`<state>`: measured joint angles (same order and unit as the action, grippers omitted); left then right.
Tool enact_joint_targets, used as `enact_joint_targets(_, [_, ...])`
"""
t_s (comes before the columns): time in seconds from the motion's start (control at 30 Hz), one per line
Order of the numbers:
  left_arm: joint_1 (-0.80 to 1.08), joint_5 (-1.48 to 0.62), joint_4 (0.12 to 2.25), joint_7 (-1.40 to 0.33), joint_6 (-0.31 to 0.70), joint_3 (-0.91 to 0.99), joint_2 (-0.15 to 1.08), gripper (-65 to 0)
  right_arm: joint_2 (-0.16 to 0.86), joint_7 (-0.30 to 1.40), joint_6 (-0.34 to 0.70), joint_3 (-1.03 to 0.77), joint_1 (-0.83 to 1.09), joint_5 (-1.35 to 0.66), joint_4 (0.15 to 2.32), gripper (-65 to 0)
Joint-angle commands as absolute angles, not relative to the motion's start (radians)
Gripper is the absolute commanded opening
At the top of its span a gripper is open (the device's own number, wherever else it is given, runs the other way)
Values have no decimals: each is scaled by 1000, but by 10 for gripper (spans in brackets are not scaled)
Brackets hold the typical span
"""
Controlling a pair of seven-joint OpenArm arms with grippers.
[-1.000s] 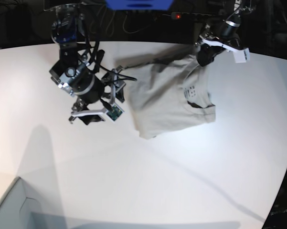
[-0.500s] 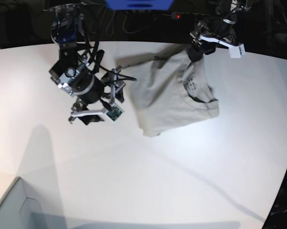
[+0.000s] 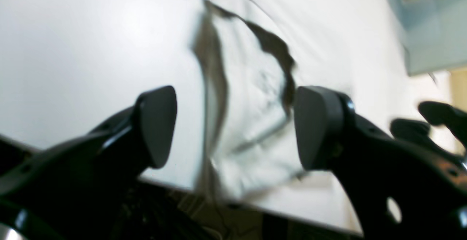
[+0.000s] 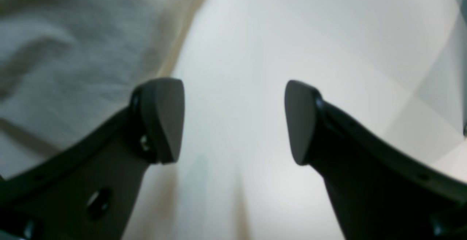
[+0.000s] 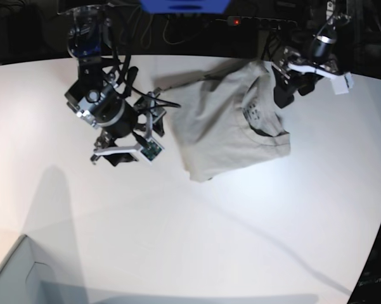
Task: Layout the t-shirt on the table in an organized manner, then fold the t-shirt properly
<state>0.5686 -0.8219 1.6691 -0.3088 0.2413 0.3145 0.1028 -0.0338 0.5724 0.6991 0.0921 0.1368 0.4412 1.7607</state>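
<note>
Here, my left gripper [image 3: 233,127] fills the lower half of the left wrist view, its two black jaws spread wide with nothing between them. Through the gap, blurred, lies the light grey-beige cotton t-shirt [image 3: 248,123], its dark ribbed collar arcing across the middle of the frame. In the base view that gripper [image 5: 285,95] hangs at the upper right, just above the shirt's upper right edge; I cannot tell whether it touches the cloth.

My right gripper [image 4: 233,123] is also wide open and holds nothing. In the right wrist view its dark jaws frame bare tabletop, with the shirt [image 4: 73,50] filling the upper left corner, beside the left jaw. In the base view this gripper [image 5: 130,152] sits left of centre, near the shirt's left edge.

The t-shirt [image 5: 225,126] lies bunched and partly folded over itself in the upper middle of the base view, collar and small dark printed label toward the right. It rests on the large smooth white table [image 5: 196,240], which spreads across most of the frame.
</note>
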Motion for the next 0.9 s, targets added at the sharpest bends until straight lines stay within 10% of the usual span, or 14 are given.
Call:
enact_joint_targets(0.0, [539,-832,1659,-318,255,317,110,-164,-36,553,698,91,125,437,1779,-216])
enact_joint_targets(0.63, [266,-826,1285,-547,260,312,107,-178,-35,555,698,91,117,437,1779,-216])
enact_joint_targets(0.87, [220,-822,1194,-547,262,311,105,-528,-35,555,698,91,117,437,1781,-216])
